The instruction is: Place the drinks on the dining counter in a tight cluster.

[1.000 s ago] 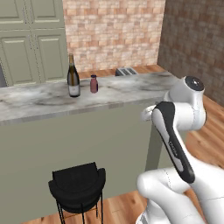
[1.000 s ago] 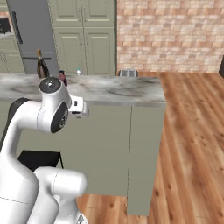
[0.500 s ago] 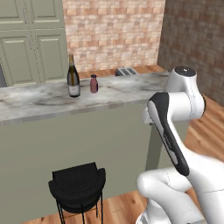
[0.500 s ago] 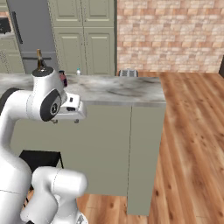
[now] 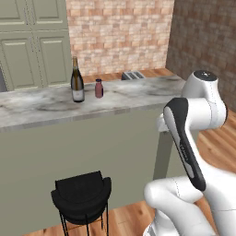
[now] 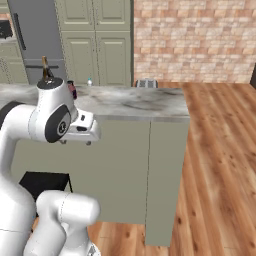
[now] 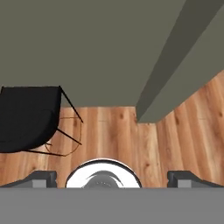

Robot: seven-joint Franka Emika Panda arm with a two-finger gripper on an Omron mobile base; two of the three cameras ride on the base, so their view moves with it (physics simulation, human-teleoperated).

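Gripper: I see the gripper (image 7: 112,179) pointing down at the wood floor, finger tips spread wide at the two bottom corners of the hand view, nothing between them. Released, empty.

Hand position: in the right base view the hand sits in front of the counter's sage-green wall, below the level of the marble top.

Dining counter: the dining counter (image 5: 138,94) runs across in front of me, veined marble on a plain green wall.

Wine bottle: the wine bottle (image 5: 77,80) stands upright on the marble, toward the far edge, left of the arm in the left base view.

Maroon bottle: the maroon bottle (image 5: 98,88) stands upright just beside the wine bottle, on its right, a narrow gap between them. Not touching.

Water bottle: the water bottle (image 6: 89,81) stands upright at the far edge of the top in the right base view; small there, so I can't tell how far it is from the other two.

Other items: toaster (image 5: 132,75) behind the counter; black stool (image 5: 81,197) at the foot of the wall.

Key relation: all three drinks lie above and beyond the hand, up on the top and across it. Their long axes are vertical, while the gripper faces the floor.

Judgement: no drink has been approached yet. The hand must rise over the counter edge, turn toward the bottles and reach far across.

Risk: the wine bottle is tall and looks easy to tip.
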